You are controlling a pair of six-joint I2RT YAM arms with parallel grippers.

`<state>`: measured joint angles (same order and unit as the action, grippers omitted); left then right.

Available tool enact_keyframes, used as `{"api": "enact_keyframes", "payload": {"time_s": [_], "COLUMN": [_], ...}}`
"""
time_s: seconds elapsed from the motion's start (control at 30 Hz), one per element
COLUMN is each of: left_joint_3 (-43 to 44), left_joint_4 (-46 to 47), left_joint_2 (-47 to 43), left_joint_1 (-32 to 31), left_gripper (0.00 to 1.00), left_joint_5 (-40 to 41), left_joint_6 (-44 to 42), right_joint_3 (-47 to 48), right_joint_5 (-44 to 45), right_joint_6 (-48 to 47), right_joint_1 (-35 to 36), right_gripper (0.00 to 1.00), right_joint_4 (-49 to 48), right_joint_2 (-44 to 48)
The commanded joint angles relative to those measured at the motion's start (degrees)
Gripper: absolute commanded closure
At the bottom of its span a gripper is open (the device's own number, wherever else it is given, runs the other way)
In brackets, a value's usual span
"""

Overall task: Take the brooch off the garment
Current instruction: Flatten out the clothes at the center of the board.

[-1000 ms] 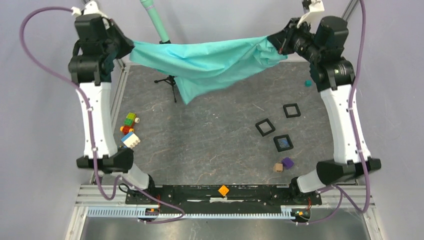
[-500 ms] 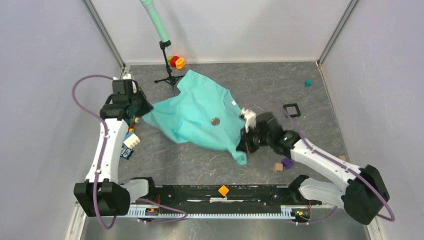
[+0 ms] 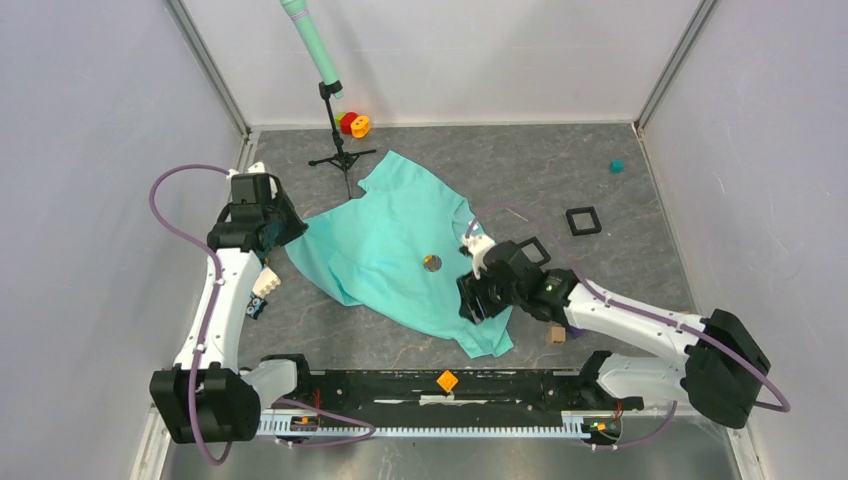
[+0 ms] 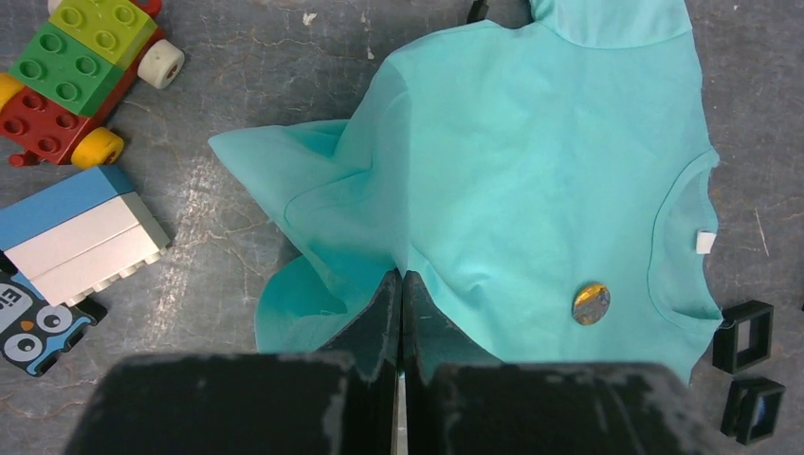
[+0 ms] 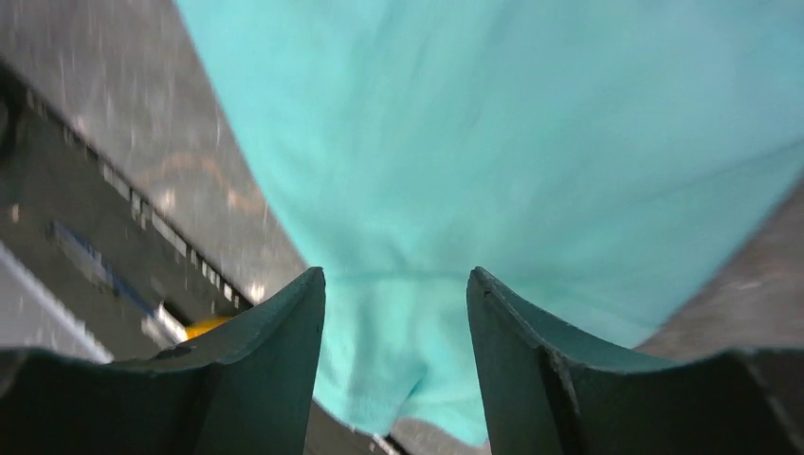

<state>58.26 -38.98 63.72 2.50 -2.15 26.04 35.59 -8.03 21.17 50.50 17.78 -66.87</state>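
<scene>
- The overhead view shows the shirt (image 3: pixel 390 240) lying spread on the desk (image 3: pixel 600 170) between the two arms. Its collar points toward the right arm.
- The brooch (image 3: pixel 432 263) is a small round disc. It sits on the chest of the shirt, just below the collar and well apart from both hands.
- The left wrist view shows the left hand (image 4: pixel 399 281) clearly. Its fingers are pressed together, and the folds of cloth at the shirt's bottom hem run up to the tips, so it pinches the shirt there.
- That view also shows the white neck label (image 4: pixel 703 242) and the brooch's shiny face, which the overhead view does not resolve.
- The toy blocks (image 4: pixel 76 81) lie beside the shirt, and two black square frames (image 4: pixel 749 365) lie past the collar.
- The right wrist view is blurred. It shows the right hand (image 5: pixel 395 284) with its fingers parted and grasping nothing, with cloth below the gap.
- The overhead view places the right hand over the shirt's near shoulder.
</scene>
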Motion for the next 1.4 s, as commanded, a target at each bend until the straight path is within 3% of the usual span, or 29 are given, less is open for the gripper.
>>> {"api": "enact_keyframes", "payload": {"time_s": [0.0,0.1,0.2,0.23,0.27,0.33,0.37,0.5,0.63,0.73,0.8,0.87,1.1,1.27,1.37], "left_joint_3": [1.77,5.08,7.59,8.07,8.62,9.25,9.27,8.32,7.05,2.30,-2.31,-5.38,-3.24,0.01,0.54], "left_joint_4": [0.59,-1.91,-3.29,-3.44,-3.95,-5.18,-5.73,-6.55,-6.81,0.17,7.71,14.12,23.32,23.36,22.95], "left_joint_2": [2.33,4.23,5.43,5.96,6.52,7.13,6.85,3.42,2.41,2.02,2.20,4.23,18.56,26.28,29.17], "left_joint_1": [0.00,-0.01,-0.11,-0.19,-0.34,-1.59,-2.81,-10.58,-23.34,-31.96,-36.84,-41.29,-50.41,-52.21,-53.77], "left_gripper": [0.98,0.98,0.96,0.87,0.67,0.36,0.28,0.14,0.13,0.13,0.13,0.14,0.20,0.34,0.32], "left_joint_5": [1.95,10.55,14.46,12.05,9.75,7.10,8.14,10.92,14.41,14.20,14.04,13.35,11.41,9.63,9.56], "left_joint_6": [-2.48,-4.97,-6.65,-7.27,-7.91,-8.70,-8.57,-8.51,-5.01,-2.10,-1.32,-1.91,-11.30,-13.03,-12.34], "right_joint_3": [11.53,15.02,15.48,15.12,14.49,12.98,12.18,10.33,7.76,5.14,2.81,0.02,-6.39,-7.67,-7.91], "right_joint_5": [17.37,22.96,21.48,20.46,17.98,13.91,13.05,12.18,6.87,2.82,-0.13,-4.45,-6.23,-1.29,-1.42], "right_joint_6": [-1.76,-1.98,-2.50,-2.36,-2.65,-2.73,-2.63,-2.72,-2.40,-2.12,-1.64,-0.96,1.67,1.20,1.91], "right_joint_1": [-1.28,-3.82,-8.76,-10.16,-11.46,-13.22,-13.76,-14.31,-14.29,-14.12,-13.78,-12.71,-8.84,-8.84,-8.86], "right_gripper": [0.37,0.28,0.28,0.29,0.29,0.30,0.30,0.39,0.48,0.68,0.88,0.97,0.97,0.96,0.97], "right_joint_4": [3.78,4.71,3.07,2.31,0.80,-1.49,-2.40,-4.99,-8.81,-12.05,-14.12,-15.97,-15.55,-13.04,-13.21], "right_joint_2": [-4.15,-8.47,-12.34,-13.38,-14.38,-16.04,-16.71,-19.10,-21.10,-21.43,-20.73,-19.16,-6.85,-2.34,-2.51]}}
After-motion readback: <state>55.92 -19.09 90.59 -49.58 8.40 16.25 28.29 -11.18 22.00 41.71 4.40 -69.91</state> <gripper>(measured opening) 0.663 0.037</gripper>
